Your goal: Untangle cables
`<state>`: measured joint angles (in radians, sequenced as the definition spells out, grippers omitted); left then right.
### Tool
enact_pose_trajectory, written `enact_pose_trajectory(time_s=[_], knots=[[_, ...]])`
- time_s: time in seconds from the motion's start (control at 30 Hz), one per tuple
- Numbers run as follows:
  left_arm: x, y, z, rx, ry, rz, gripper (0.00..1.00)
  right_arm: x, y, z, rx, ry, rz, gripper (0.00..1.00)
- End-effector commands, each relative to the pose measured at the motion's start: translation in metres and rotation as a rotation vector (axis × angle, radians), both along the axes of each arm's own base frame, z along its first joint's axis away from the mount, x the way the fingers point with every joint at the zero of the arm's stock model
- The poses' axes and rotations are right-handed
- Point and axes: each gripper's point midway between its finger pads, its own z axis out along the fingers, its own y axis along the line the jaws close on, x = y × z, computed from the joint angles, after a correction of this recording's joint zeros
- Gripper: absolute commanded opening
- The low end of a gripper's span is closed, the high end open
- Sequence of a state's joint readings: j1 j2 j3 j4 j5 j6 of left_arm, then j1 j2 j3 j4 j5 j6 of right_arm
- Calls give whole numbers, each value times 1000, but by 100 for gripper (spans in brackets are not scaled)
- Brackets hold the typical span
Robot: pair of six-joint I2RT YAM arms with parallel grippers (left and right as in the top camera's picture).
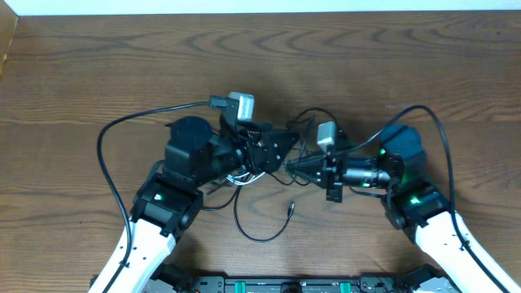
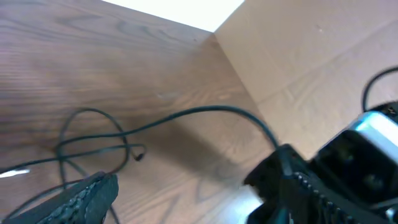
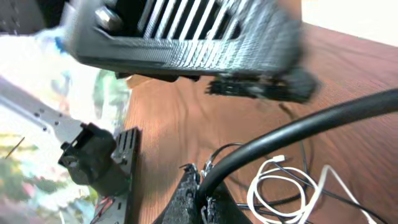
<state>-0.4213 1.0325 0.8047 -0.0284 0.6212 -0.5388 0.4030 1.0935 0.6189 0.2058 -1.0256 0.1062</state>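
The cables lie tangled on the wooden table between my two arms. In the overhead view a thin black cable loops toward the front, its plug lying loose, and another black loop lies behind the grippers. My left gripper is open, with bare wood between its fingers, and black cable loops lie just beyond it. My right gripper is shut on a black cable that rises from its tips. A coiled white cable lies beside it.
The right wrist view has the left gripper's ribbed finger hanging close above. The arms' own thick black cables arc out to the sides. A pale wall stands beyond the table's far edge.
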Motion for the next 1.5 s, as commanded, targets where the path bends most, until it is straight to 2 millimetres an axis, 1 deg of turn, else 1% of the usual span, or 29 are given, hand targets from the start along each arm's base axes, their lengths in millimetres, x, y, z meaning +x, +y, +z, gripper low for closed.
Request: enact_pose_trajectory(time_s=[0.0, 0.07, 0.1, 0.2, 0.27, 0.4, 0.57, 0.67, 0.7, 0.77, 0.87, 0.97, 1.07, 1.13, 1.2, 1.33, 1.47], knots=[[9, 13, -1, 9, 5, 47, 89, 0, -13, 20, 45, 19, -20, 1], [12, 22, -7, 21, 35, 73, 89, 3, -21, 31, 66, -1, -53, 1], [13, 28, -14, 33, 66, 91, 89, 5, -27, 41, 86, -21, -76, 1], [13, 37, -25, 53, 120, 117, 89, 6, -40, 69, 144, -83, -122, 1], [11, 43, -34, 70, 161, 130, 89, 4, -50, 94, 201, -136, -151, 1], [5, 45, -46, 117, 179, 112, 89, -7, -66, 137, 298, -249, -176, 1], [-1, 47, -54, 141, 211, 105, 89, -21, -87, 183, 425, -364, -214, 1], [-2, 47, -57, 145, 223, 105, 89, -18, -99, 199, 467, -375, -265, 1], [-2, 47, -57, 146, 225, 105, 89, -15, -102, 200, 464, -358, -280, 1], [-3, 47, -57, 146, 226, 105, 89, 1, -107, 198, 439, -270, -325, 1], [-3, 47, -57, 146, 226, 105, 89, 17, -108, 200, 389, -167, -335, 1], [-2, 47, -57, 146, 226, 105, 89, 26, -104, 217, 343, -114, -286, 1], [-3, 47, -57, 146, 226, 105, 89, 43, -97, 243, 290, -56, -199, 1], [-3, 47, -57, 146, 226, 105, 89, 54, -94, 254, 262, -29, -140, 1], [-3, 47, -57, 146, 226, 105, 89, 68, -92, 262, 253, 27, -109, 1], [-3, 47, -57, 146, 226, 105, 89, 105, -92, 278, 267, 152, -87, 1], [-3, 47, -57, 146, 227, 105, 89, 134, -92, 293, 287, 226, -85, 1]])
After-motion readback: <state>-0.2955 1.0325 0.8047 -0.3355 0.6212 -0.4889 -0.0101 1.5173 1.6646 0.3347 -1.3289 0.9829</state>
